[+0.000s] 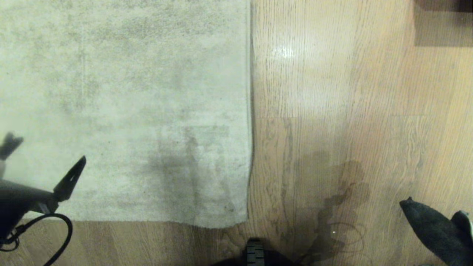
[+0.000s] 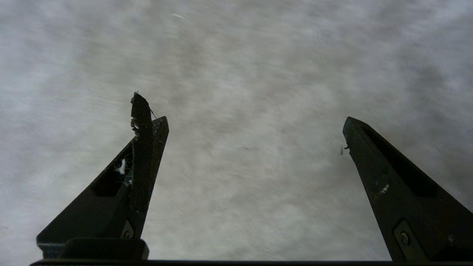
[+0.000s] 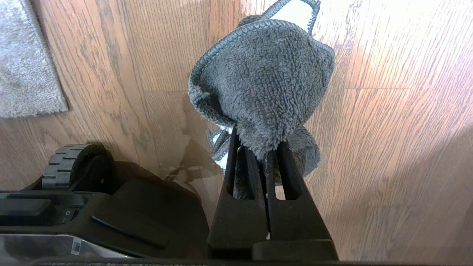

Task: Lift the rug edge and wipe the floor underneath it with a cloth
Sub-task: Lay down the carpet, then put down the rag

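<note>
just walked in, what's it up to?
Rug-wiping job, early stage. The left gripper hangs over the rug with its jaws wide open and empty. The rug lies flat on the floor, edge not yet lifted. The right gripper holds the cloth above bare floor beside the rug.

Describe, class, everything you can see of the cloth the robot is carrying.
The cloth is a small dark grey rag of fluffy, looped pile with a lighter stitched edging. It is bunched and folded, pinched at one part between the shut fingers of the right gripper, so it stands clear above the wood floor. In the head view it shows at the lower right, well apart from the rug.
</note>
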Controlling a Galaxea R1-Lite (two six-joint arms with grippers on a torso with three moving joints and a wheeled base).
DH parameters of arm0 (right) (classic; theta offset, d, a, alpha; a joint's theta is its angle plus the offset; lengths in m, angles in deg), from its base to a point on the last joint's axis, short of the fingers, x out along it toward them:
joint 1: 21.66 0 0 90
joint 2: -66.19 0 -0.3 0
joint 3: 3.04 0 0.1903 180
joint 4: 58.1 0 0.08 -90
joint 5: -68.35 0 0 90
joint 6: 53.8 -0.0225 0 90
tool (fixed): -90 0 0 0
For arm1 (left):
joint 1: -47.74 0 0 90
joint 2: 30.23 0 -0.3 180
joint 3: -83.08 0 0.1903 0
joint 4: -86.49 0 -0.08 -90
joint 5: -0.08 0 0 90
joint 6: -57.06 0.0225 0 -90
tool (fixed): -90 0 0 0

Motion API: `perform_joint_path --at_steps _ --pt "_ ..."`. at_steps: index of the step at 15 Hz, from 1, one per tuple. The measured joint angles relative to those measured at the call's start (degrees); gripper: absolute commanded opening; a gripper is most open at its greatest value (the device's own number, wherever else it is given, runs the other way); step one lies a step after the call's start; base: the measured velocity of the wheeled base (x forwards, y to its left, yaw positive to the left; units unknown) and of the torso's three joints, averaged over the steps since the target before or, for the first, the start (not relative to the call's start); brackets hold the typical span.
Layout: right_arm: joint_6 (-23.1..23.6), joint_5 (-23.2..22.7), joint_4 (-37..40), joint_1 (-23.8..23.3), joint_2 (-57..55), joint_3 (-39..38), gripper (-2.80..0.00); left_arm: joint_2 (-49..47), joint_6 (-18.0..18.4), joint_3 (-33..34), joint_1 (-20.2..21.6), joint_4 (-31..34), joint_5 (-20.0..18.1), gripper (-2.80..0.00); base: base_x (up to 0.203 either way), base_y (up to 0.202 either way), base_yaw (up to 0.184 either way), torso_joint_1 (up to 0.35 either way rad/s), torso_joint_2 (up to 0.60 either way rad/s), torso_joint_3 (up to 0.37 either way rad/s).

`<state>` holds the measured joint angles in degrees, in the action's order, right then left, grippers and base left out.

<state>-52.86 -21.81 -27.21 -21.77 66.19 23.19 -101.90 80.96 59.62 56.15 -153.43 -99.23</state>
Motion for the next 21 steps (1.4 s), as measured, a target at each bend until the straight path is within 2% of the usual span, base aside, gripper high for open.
perform_joint_path --at_steps 1,2,3,8,15,21 --pt "0.00 0.00 0.00 0.00 0.00 0.00 -2.80 0.11 -0.11 0.05 -1.61 2.12 0.00 0.00 0.000 0.000 0.000 0.000 0.00 0.000" --pt "0.00 0.00 0.00 0.00 0.00 -0.02 -2.80 0.19 -0.21 0.07 -2.97 4.62 -0.04 -0.36 0.000 0.000 0.000 0.000 0.00 0.000" --pt "-0.01 0.00 0.00 0.00 0.00 -0.02 -2.80 0.28 -0.25 0.07 -4.12 7.24 -0.02 -2.80 0.000 0.000 0.000 0.000 0.00 0.000" --pt "0.00 0.02 0.00 -0.02 0.00 0.02 -2.80 0.87 -0.35 0.10 -10.26 21.60 -0.34 -2.80 0.000 0.000 0.000 0.000 0.00 0.000" --pt "0.00 0.02 0.00 -0.02 0.00 0.00 -2.80 -3.61 1.43 -5.39 -23.62 41.31 0.04 -2.80 0.000 0.000 0.000 0.000 0.00 0.000" --pt "0.00 0.00 0.00 -0.02 0.00 0.00 -2.80 -17.97 5.97 -10.57 -30.57 42.59 0.13 -2.80 0.000 0.000 0.000 0.000 0.00 0.000"
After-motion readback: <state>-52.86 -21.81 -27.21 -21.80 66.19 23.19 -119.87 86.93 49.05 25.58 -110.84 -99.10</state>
